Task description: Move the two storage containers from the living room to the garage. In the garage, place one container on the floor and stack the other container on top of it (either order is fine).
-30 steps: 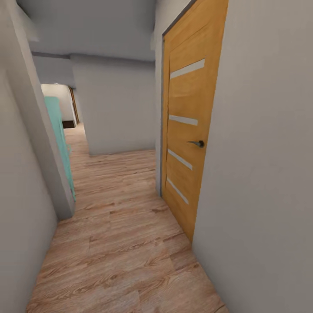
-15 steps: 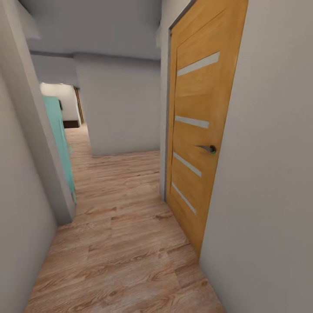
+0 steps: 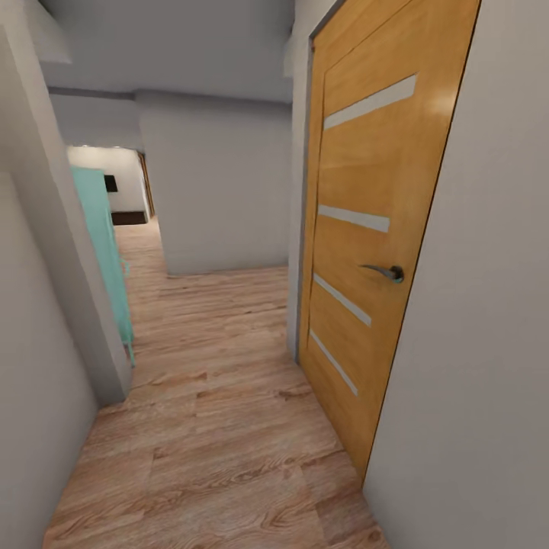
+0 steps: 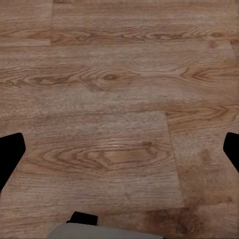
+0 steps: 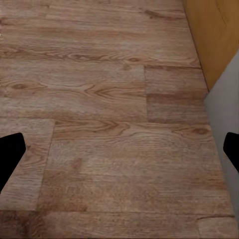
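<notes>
While the robot rolls through a narrow hallway, the head camera looks along a light wood plank floor (image 3: 206,427) with grey walls (image 3: 473,366) close on both sides. On the right stands a shut honey-coloured wooden door (image 3: 374,252) with four pale stripes and a metal lever handle (image 3: 385,271). On the left, past a wall corner, a teal panel (image 3: 103,252) leans into view, and beyond it a brighter room (image 3: 114,187) opens at the far end of the passage. Straight ahead a grey wall block (image 3: 221,198) juts out, and the floor runs off past its left side.

Down at the wrists, the left pincer (image 4: 119,149) is spread wide, its dark fingertips (image 4: 11,152) at the picture's two edges with bare planks between them, gripping nothing. Same story for the right pincer (image 5: 119,152): wide apart, empty, over planks, with the door's foot (image 5: 211,35) and the wall nearby. Neither storage container can be placed from these pictures.
</notes>
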